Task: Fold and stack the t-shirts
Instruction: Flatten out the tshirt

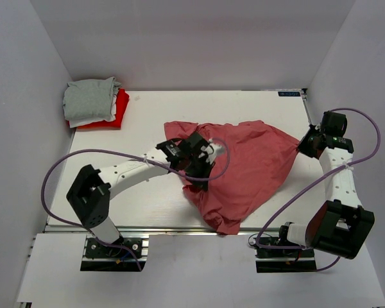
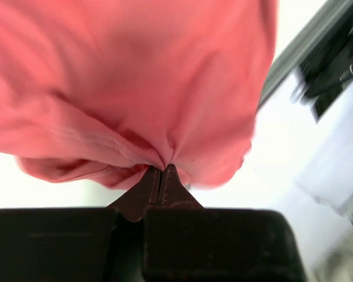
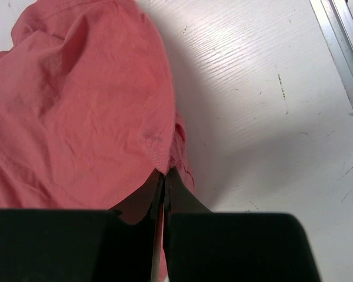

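- Pink shirt (image 1: 253, 163) lies unfolded and crumpled on the middle-right of the table (image 1: 147, 122). It is spread as a rough triangle, and its nearest corner droops just over the near edge.
- Left gripper (image 1: 202, 179) is clenched on the shirt's left side. The left wrist view shows cloth drawn into a pucker right at the closed tips. I cannot tell which part of the garment this is.
- Right gripper (image 1: 303, 147) is clamped on the shirt's right tip. In the right wrist view a stitched hem runs in between the closed jaws.
- The shirt spans between the 2 grips, so its long axis runs roughly left to right across the table. The right grip sits a little farther back than the left.
- Cloth looks drawn toward the right grip, while it lies slack and bunched around the left.
- Flattening seems to be the step in hand. It would call for the 2 arms to pull apart along that axis until the wrinkles go.
- The overhanging corner could drag or catch on the table edge during such a pull.
- Stack (image 1: 96, 106) of 3 folded shirts, grey over white and red, sits in the far-left corner, well apart from the pink one. The left arm is nearer to it, so placing there probably falls to that arm.
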You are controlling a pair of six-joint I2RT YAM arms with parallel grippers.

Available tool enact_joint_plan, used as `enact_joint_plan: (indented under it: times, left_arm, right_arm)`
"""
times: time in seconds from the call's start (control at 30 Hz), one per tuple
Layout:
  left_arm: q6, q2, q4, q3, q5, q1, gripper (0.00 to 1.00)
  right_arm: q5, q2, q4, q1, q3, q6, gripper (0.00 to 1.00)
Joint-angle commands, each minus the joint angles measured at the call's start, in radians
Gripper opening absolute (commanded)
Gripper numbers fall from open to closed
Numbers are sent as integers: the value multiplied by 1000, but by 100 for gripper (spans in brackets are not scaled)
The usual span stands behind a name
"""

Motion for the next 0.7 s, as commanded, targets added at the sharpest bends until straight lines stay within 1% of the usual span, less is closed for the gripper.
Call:
enact_joint_plan:
  times: [0.0, 0.07, 0.1, 0.13, 0.17, 0.2, 0.23, 0.3, 0.33, 0.37, 0.4, 0.43, 0.5, 0.53, 0.57, 0.6, 0.63, 0.67]
  left_arm:
    - [63, -69, -29, 156, -139, 14, 0]
    - [64, -28, -39, 213, -200, 26, 0]
    - [77, 30, -48, 277, -213, 39, 0]
    - [91, 64, -49, 310, -243, 39, 0]
    - [91, 101, -58, 375, -259, 63, 0]
    - [117, 139, -68, 411, -259, 74, 0]
    - [126, 219, -68, 448, -278, 86, 0]
    - [166, 303, -90, 569, -317, 115, 0]
    - [175, 389, -90, 660, -328, 125, 0]
    - [210, 429, -90, 702, -338, 143, 0]
    - [225, 502, -52, 785, -338, 152, 0]
    - [246, 503, -52, 820, -338, 152, 0]
    - [287, 604, -4, 896, -338, 180, 0]
    - [298, 638, -4, 975, -348, 180, 2]
    - [298, 700, -4, 1020, -348, 194, 12]
    - [307, 725, -16, 1060, -348, 203, 46]
    - [307, 742, -25, 1121, -348, 203, 65]
    - [307, 743, -26, 1121, -311, 203, 81]
  right_arm:
    - [17, -30, 17, 2, -4, -19, 0]
    - [17, -29, 17, 0, -2, -16, 0]
    - [19, -26, 17, 2, -4, -16, 0]
    - [17, -27, 19, 0, -1, -20, 0]
    - [17, -27, 22, -2, -4, -14, 0]
    - [17, -23, 22, 0, -4, -16, 0]
    - [54, -23, 28, -2, -2, -19, 0]
    - [59, -10, 36, -2, -4, -20, 0]
    - [59, -10, 42, 0, -8, -19, 0]
    - [56, -1, 53, -2, -10, -19, 0]
    - [56, -1, 63, 0, -14, -17, 0]
    - [56, 3, 69, -2, -18, -17, 0]
    - [72, 11, 85, -2, -15, -16, 0]
    - [79, 14, 83, -2, -11, -17, 0]
    - [80, 20, 85, -2, -7, -17, 0]
    - [82, 22, 83, -2, -5, -19, 0]
    - [83, 26, 82, -2, -5, -17, 0]
    - [80, 26, 83, 0, -5, -19, 0]
